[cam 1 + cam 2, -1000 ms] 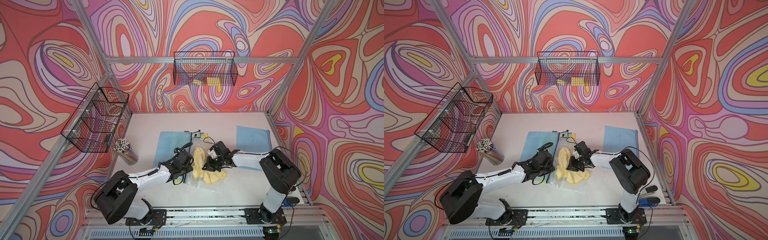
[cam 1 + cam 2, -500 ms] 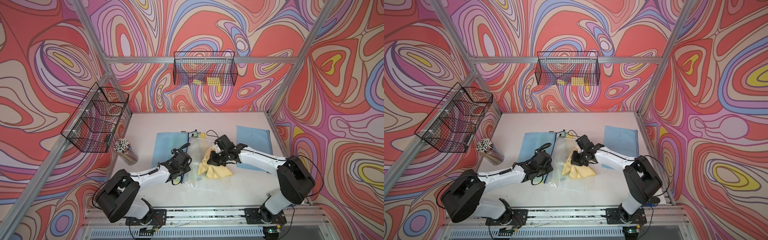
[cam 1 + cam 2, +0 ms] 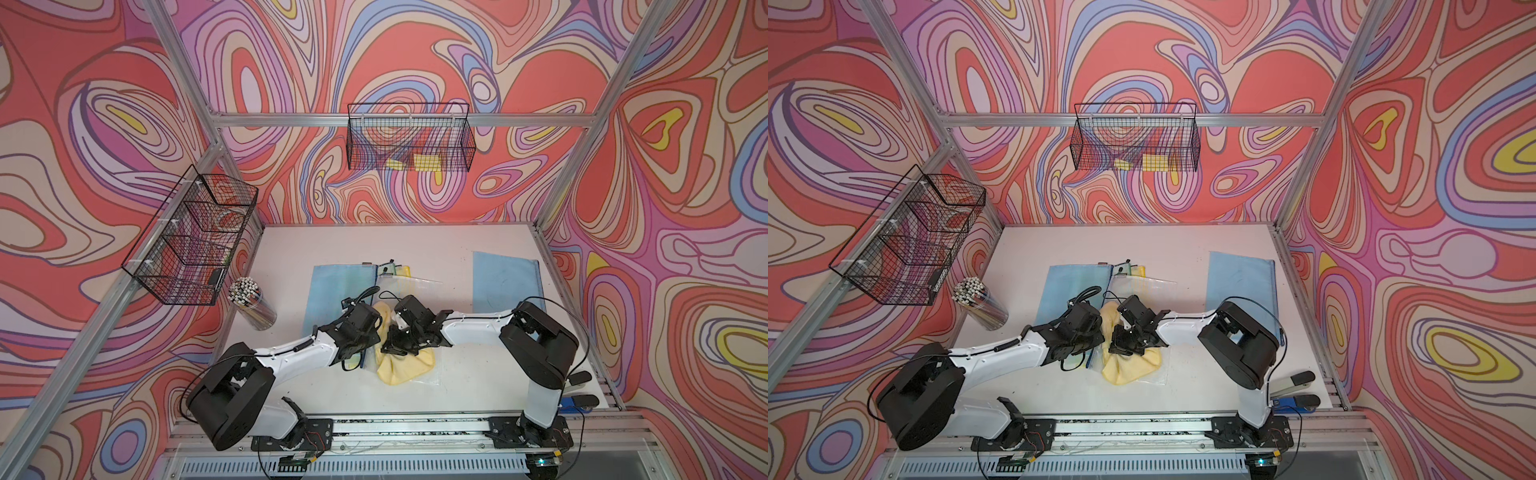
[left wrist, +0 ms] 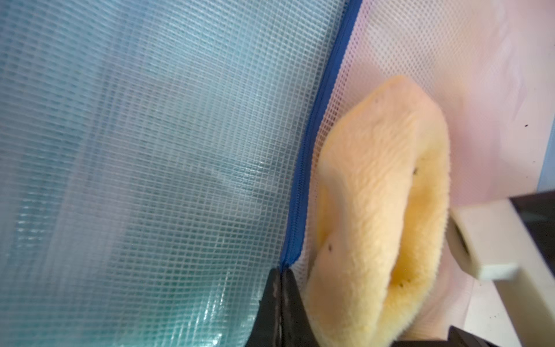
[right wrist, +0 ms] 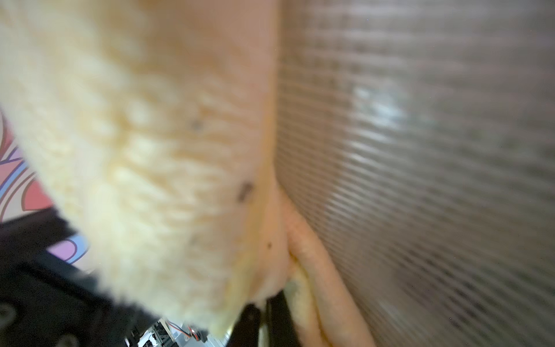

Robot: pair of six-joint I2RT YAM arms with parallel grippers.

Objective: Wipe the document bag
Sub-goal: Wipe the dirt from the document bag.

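Observation:
The document bag [image 3: 411, 286], clear mesh with a blue zipper [image 4: 318, 120], lies flat mid-table in both top views [image 3: 1144, 286]. My left gripper [image 3: 365, 338] [image 4: 281, 272] is shut on the bag's zipper edge. A fluffy yellow cloth [image 3: 409, 365] [image 3: 1133, 372] rests bunched on the bag's near half. My right gripper [image 3: 395, 344] [image 5: 265, 303] is shut on a fold of this cloth [image 5: 135, 135], pressed against the bag's mesh [image 5: 420, 150]. The two grippers sit almost side by side, with the cloth [image 4: 375, 195] just beside my left fingertips.
A blue mesh bag [image 3: 332, 286] lies under the clear bag's left edge, and another blue bag [image 3: 505, 278] lies at the right. A cup of pens [image 3: 251, 303] stands at the left. Wire baskets [image 3: 195, 237] [image 3: 409, 141] hang on the walls. A stapler [image 3: 577, 401] sits front right.
My right gripper has swept the yellow cloth across the bag, out to the back right and then back toward my left gripper and the front. The left gripper has kept its hold.

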